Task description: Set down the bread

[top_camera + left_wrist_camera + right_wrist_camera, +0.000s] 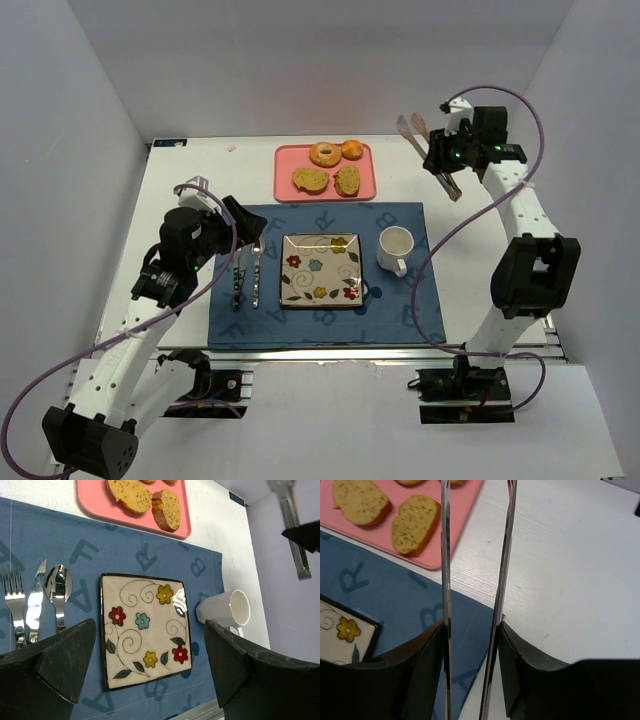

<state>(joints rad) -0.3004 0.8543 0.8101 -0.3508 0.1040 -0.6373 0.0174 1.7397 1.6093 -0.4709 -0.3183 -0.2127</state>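
Two bread slices (311,179) (347,180), a bagel (324,153) and a bun (352,149) lie on a pink tray (367,186) at the back. A square flowered plate (320,268) sits on the blue placemat (400,310). My right gripper (445,155) is shut on metal tongs (412,133) and holds them above the table, right of the tray. In the right wrist view the tong arms (445,555) stand apart between my fingers (422,660), and both slices (415,524) (360,500) show beyond them. My left gripper (147,630) is open and empty, above the cutlery.
A white mug (395,248) stands right of the plate. A fork, knife and spoon (245,275) lie left of it on the placemat. White walls enclose the table on three sides.
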